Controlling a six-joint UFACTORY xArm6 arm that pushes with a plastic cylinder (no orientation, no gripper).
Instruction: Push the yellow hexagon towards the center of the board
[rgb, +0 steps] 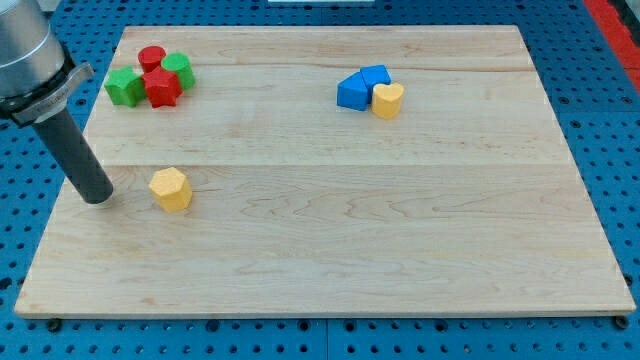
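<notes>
The yellow hexagon (171, 189) lies on the wooden board (330, 240) at the view's left, a little below mid-height. My tip (99, 198) rests on the board just to the left of the hexagon, a small gap apart from it. The dark rod rises from the tip up to the view's top left corner.
A cluster at the top left holds a red cylinder (151, 58), a green cylinder (177, 68), a green block (125, 87) and a red star block (162, 88). Right of centre near the top, two blue blocks (361, 87) touch a yellow heart block (387, 100).
</notes>
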